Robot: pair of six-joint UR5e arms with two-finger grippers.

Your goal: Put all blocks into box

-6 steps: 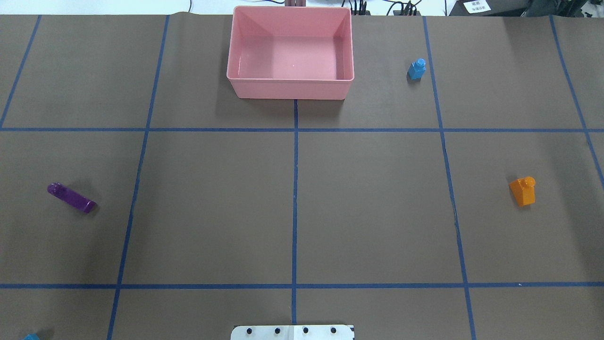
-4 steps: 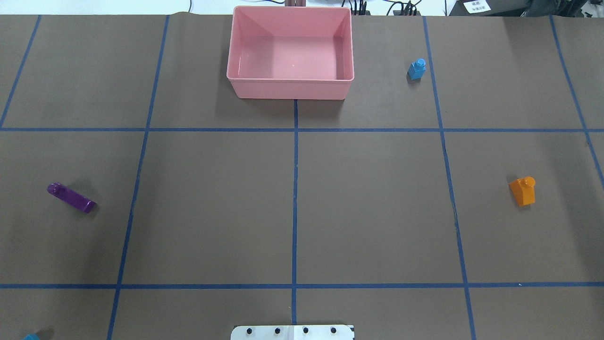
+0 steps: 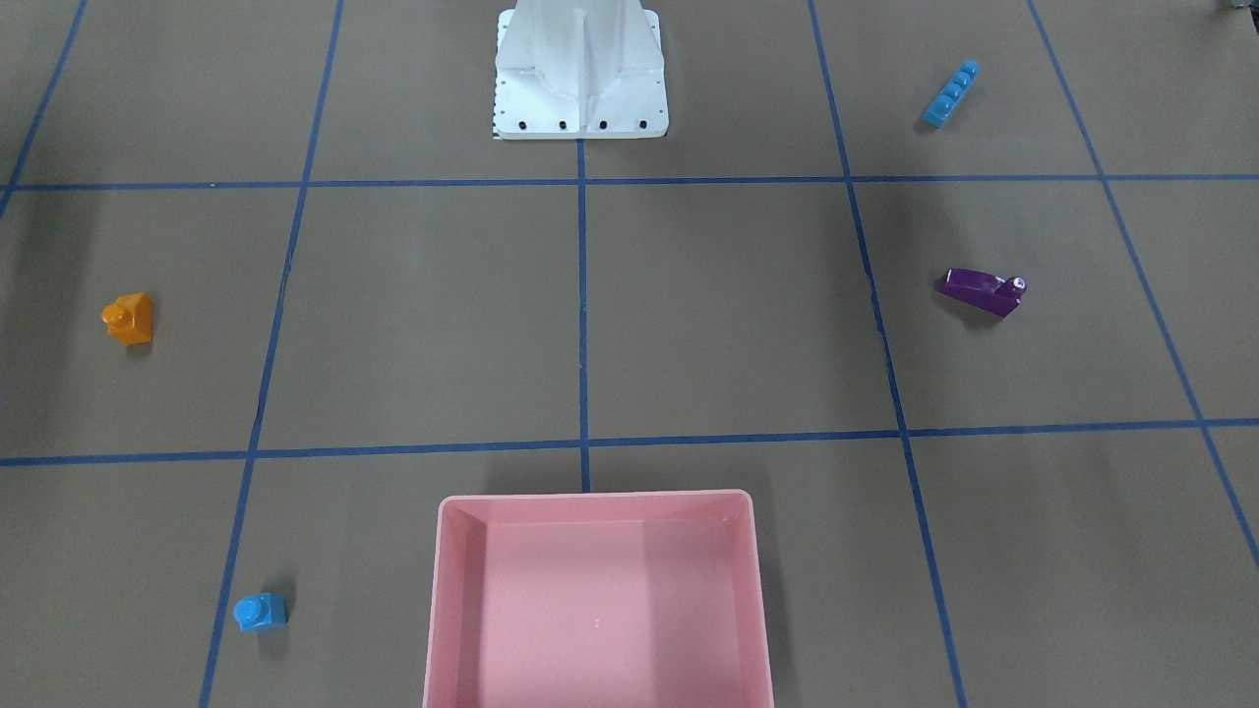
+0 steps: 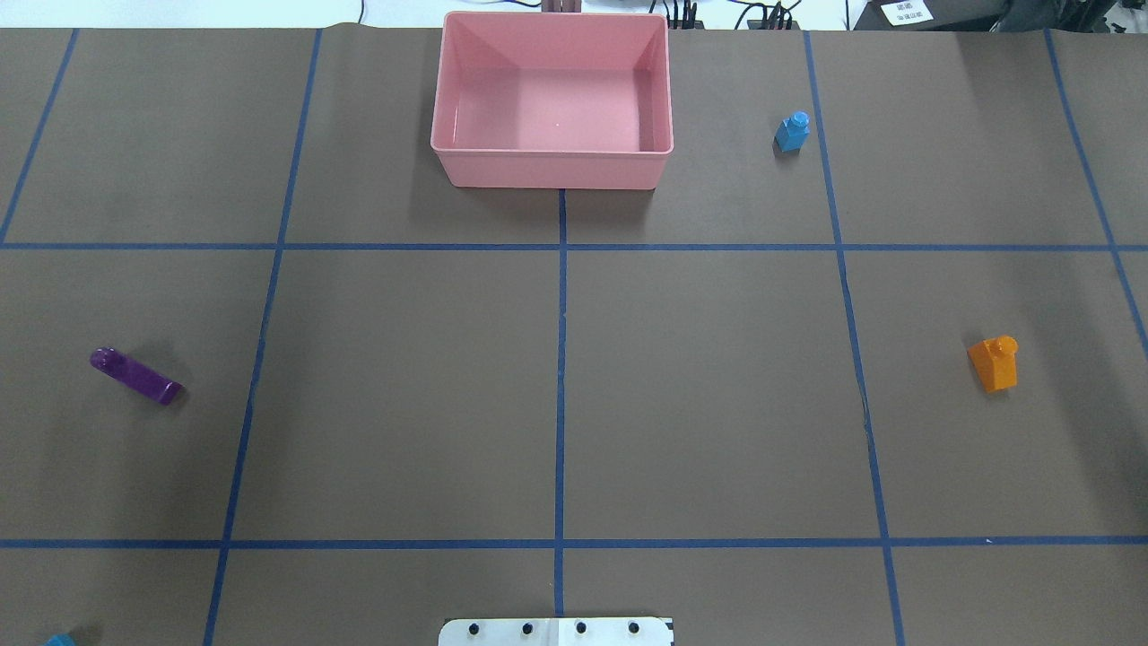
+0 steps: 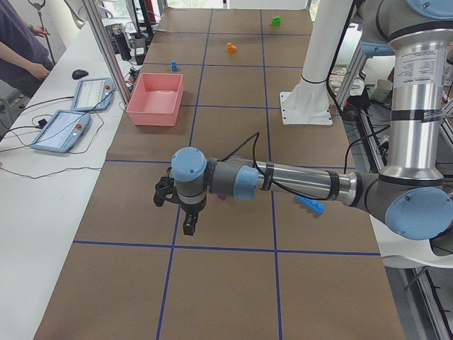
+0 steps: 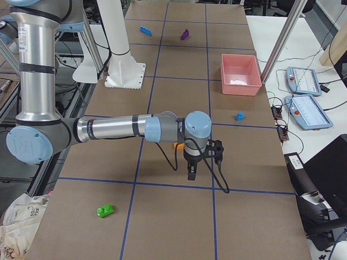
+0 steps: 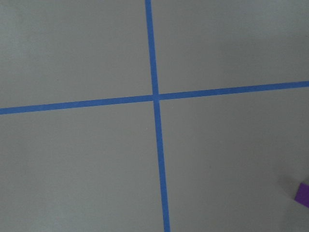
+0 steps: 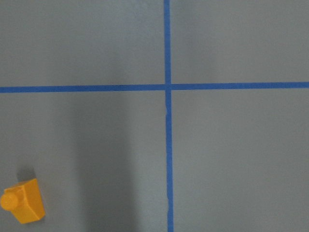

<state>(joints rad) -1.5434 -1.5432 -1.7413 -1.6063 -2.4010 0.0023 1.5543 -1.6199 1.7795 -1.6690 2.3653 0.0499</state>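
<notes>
Since the box holds nothing yet, step: a first pick, by my judgement.
Box: far middle of the worktop, apart from every block.
Blocks: orange block on the right, purple block on the left, small blue block nearest the box.
Right claw: hangs near the orange block; whether apart or together, I cannot tell.
Left claw: hangs near the purple block; again, I cannot tell.
Advice: the orange block sits in a corner of the right wrist view, so centre over it first, then descend straight and close on its flat sides.
</notes>
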